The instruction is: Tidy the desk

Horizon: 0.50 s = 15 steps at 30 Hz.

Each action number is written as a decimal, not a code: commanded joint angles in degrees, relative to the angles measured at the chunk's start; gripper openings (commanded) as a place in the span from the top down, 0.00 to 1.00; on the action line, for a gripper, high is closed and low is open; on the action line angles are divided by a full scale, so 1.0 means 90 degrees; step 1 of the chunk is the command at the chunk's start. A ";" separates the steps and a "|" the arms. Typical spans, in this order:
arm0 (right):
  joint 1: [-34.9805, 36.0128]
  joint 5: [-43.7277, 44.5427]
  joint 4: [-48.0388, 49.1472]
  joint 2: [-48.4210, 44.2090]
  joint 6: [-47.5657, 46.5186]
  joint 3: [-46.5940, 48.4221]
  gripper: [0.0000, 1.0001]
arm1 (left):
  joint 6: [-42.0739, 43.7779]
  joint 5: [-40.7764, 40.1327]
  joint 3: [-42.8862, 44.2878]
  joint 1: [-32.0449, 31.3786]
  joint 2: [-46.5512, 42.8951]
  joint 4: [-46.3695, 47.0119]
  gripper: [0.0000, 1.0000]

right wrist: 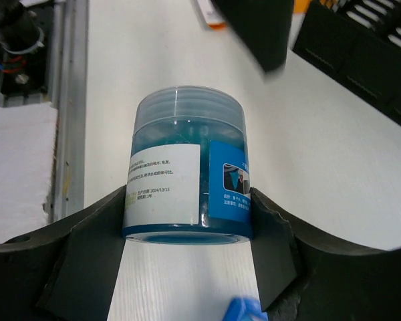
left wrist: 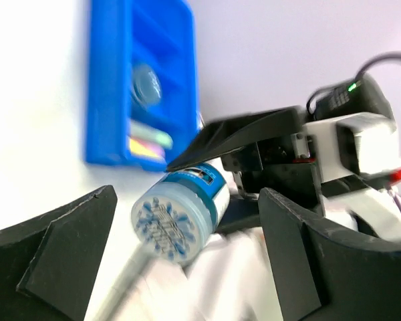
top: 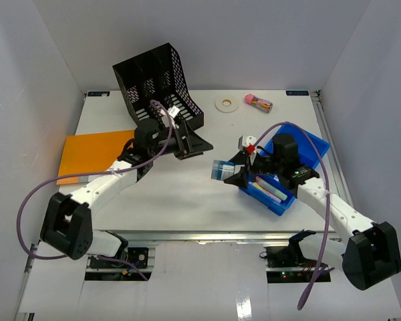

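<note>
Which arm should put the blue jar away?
Right, probably. The right gripper holds the jar near the bin; the left gripper is open and empty by the rack.

Glossy clear plastic jar [right wrist: 187,174] with a smooth paper label, centre; shiny blue plastic bin [top: 317,144], right; matt black plastic mesh rack [top: 154,70], upper left; and matt orange paper folder [top: 87,155], left, on the smooth white desk [top: 187,200] with its metal front rail [top: 207,234].

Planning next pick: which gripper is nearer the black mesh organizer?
Left. The left gripper sits beside the black mesh organizer; right gripper is farther right, holding a blue jar.
</note>
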 commanded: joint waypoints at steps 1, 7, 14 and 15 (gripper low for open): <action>-0.0903 0.0415 -0.1545 -0.0490 -0.0852 0.0422 0.92 | 0.2258 -0.1643 0.0814 0.0178 -0.0955 -0.2465 0.02; -0.2029 0.2570 -0.4034 -0.0682 -0.2013 0.1331 0.92 | 0.3895 -0.3377 0.0471 0.0212 -0.1972 -0.3634 0.02; -0.2590 0.4431 -0.5593 -0.0656 -0.3080 0.1996 0.92 | 0.4524 -0.3869 -0.0724 0.0227 -0.2926 -0.3674 0.02; -0.2613 0.4653 -0.5703 -0.0610 -0.3172 0.2042 0.92 | 0.4556 -0.3873 -0.0862 0.0223 -0.2995 -0.3660 0.02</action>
